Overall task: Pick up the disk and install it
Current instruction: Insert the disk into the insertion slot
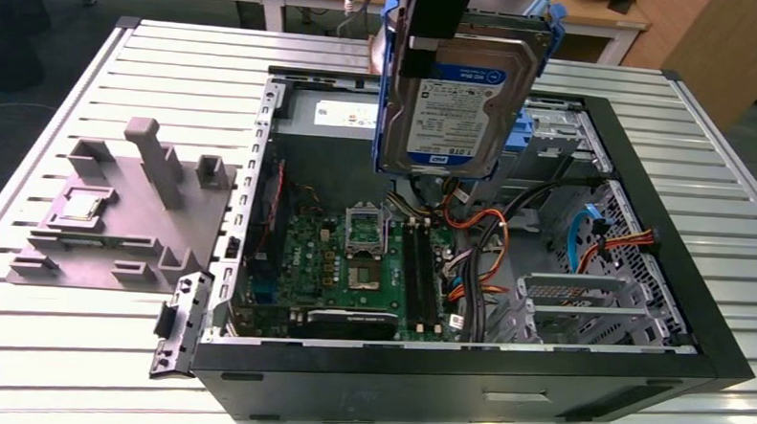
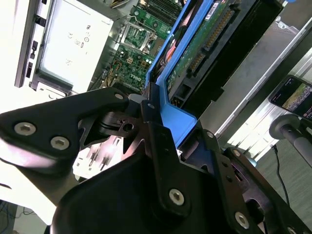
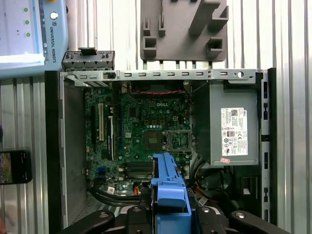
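The gripper [image 2: 155,114] is clenched on the blue bracket of the disk [image 2: 210,48], one finger on each side of the frame; in the first wrist view the same grasp shows at the bracket's end [image 3: 168,195]. The disk hangs on edge under the gripper, its connector edge pointing toward the fingers. In the exterior view it is in the air above the far part of the open computer case [image 1: 473,389], label side to the camera, and touches nothing.

So the pick-up looks done and the carrying step is in hand; nothing is installed yet.

Beneath lie the motherboard [image 1: 351,259] and loose orange and black cables [image 1: 480,245], with the power supply [image 3: 234,126] at one side. A metal drive cage [image 1: 579,307] stands at the exterior view's right.

Seating the disk would, I judge, call for turning it to match a bay's rails and keeping it clear of the cables. Which bay is meant I cannot tell.

Beside the case, a grey block [image 1: 123,210] rests on the slatted table [image 1: 66,352].
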